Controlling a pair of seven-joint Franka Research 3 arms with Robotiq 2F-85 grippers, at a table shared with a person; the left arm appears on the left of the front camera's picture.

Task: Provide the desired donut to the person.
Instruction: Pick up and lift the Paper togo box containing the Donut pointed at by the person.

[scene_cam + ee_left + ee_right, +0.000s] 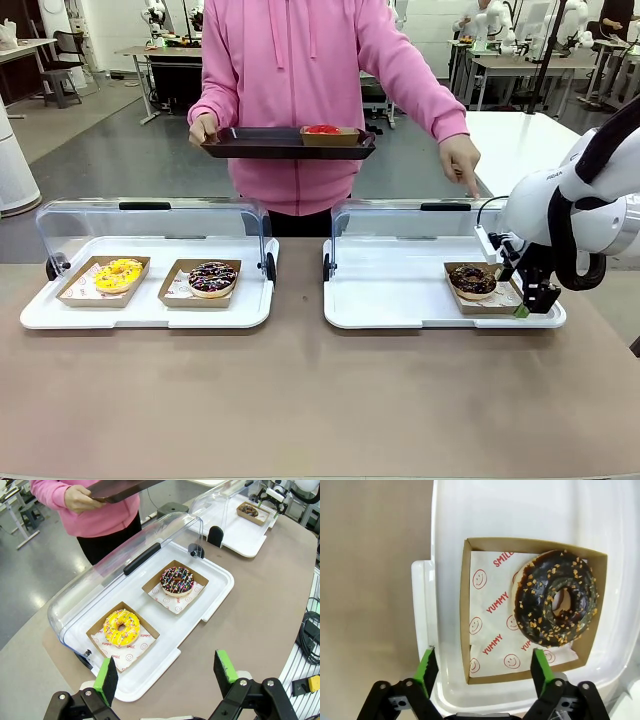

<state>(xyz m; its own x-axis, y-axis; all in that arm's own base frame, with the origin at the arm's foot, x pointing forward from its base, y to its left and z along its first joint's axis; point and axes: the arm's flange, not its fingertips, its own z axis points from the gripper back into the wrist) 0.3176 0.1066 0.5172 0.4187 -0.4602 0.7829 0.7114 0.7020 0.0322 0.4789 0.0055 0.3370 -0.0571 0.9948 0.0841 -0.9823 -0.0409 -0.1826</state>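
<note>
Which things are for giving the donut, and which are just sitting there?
For the job: person, pointing hand, chocolate donut, right tool, dark tray.
Just sitting: yellow donut, sprinkled donut, left tool.

From my seat I see a grey, polished floor (100,150) running back behind the brown surface (300,410), with soft patches of glare from overhead light. A white table (520,140) stands just past the surface's far right corner. At the far left, a dark chair (65,55) sits beside a pale desk (25,45), with a white wall (110,20) behind them. A white rounded column (15,170) stands at the left edge. Another table (150,52) on thin metal legs stands farther back. To the right, I see rows of benches (505,65) filling the bright, evenly lit hall.
</note>
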